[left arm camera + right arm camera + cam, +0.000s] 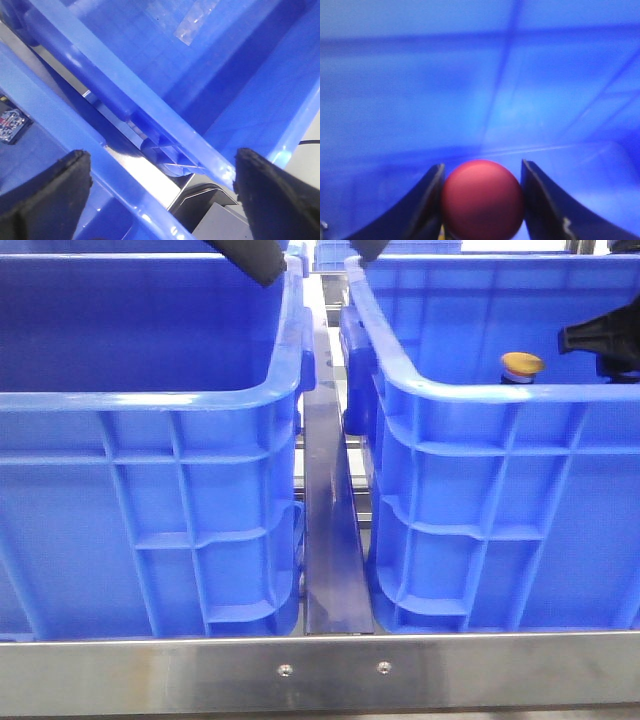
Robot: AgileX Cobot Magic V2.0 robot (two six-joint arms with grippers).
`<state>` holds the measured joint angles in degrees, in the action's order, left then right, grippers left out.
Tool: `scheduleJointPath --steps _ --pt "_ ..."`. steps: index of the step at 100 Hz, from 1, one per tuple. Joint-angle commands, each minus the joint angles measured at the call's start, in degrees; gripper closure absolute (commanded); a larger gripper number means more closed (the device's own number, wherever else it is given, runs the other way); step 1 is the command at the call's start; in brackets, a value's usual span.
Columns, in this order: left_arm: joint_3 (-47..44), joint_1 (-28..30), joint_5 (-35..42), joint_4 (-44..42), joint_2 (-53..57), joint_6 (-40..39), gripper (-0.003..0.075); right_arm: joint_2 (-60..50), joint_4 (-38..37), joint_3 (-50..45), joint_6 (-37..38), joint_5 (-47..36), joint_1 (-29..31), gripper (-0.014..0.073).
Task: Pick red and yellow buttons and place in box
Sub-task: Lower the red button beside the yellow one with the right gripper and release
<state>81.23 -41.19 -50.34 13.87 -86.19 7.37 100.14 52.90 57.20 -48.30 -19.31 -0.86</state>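
An industrial workbench: ribbed blue crates (150,520) on a steel frame (320,670).

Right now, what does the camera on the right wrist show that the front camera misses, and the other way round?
Only the right wrist view shows the red button between the right gripper's fingers, which seem closed on its cap. Only the front view shows both blue crates, left and right, the metal rail between them, and the yellow button above the right crate's rim. Both show blue crate plastic and part of the right gripper.
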Motion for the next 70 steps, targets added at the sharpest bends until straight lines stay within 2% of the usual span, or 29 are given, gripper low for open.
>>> scheduleJointPath --steps 1,44,70 --pt "1.60 -0.51 3.01 1.44 2.09 0.04 0.0165 -2.18 -1.31 1.48 -0.12 -2.31 0.51 0.0158" --pt "1.60 -0.51 3.01 1.44 2.09 0.04 0.0165 -6.74 -1.31 1.48 -0.12 -1.60 0.44 0.0154" --pt "1.60 -0.51 3.45 1.44 2.09 0.04 0.0165 -14.72 -1.31 1.30 -0.12 4.35 0.44 0.0155"
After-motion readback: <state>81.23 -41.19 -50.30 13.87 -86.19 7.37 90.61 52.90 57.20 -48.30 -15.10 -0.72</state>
